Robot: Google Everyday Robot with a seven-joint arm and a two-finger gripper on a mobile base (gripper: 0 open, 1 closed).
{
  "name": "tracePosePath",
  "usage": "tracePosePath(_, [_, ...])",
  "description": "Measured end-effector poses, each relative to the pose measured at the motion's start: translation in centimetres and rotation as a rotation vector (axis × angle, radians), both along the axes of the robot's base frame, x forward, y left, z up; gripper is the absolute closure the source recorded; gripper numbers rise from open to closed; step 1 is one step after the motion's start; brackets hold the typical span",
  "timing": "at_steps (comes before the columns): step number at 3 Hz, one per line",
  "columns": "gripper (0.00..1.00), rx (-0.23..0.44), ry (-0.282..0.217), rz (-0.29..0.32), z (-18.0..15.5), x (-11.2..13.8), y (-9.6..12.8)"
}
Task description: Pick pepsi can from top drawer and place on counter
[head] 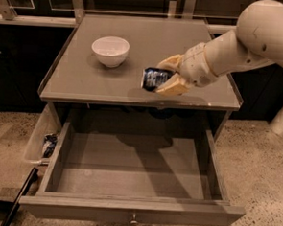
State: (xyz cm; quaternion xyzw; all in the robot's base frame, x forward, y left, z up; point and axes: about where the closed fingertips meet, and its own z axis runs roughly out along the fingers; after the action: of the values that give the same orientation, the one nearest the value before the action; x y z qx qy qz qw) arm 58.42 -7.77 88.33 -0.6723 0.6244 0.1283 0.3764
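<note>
My gripper (164,78) is shut on the pepsi can (154,79), a small dark blue can with white markings held sideways. The can hangs just above the front part of the counter (150,43), right of its middle. Its shadow falls on the counter near the front edge. The top drawer (133,177) is pulled wide open below, and its grey floor shows nothing in it. My white arm reaches in from the upper right.
A white bowl (110,50) stands on the counter's left half. A clear plastic side bin (42,140) hangs at the drawer's left with a blue-and-white packet (48,145) in it. A dark cable lies on the speckled floor at the lower left.
</note>
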Motion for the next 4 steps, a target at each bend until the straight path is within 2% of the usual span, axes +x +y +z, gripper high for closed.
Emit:
tracePosePath(1, [1.0, 0.029, -0.007, -0.043, 0.5, 4.5, -1.0])
tracePosePath(2, [1.0, 0.067, 0.009, -0.126, 0.0, 7.7, -2.5])
tracePosePath(3, [1.0, 0.105, 0.039, -0.2, -1.0, 10.0, -3.5])
tracePosePath(4, [1.0, 0.117, 0.076, -0.249, -2.3, 11.3, -3.8])
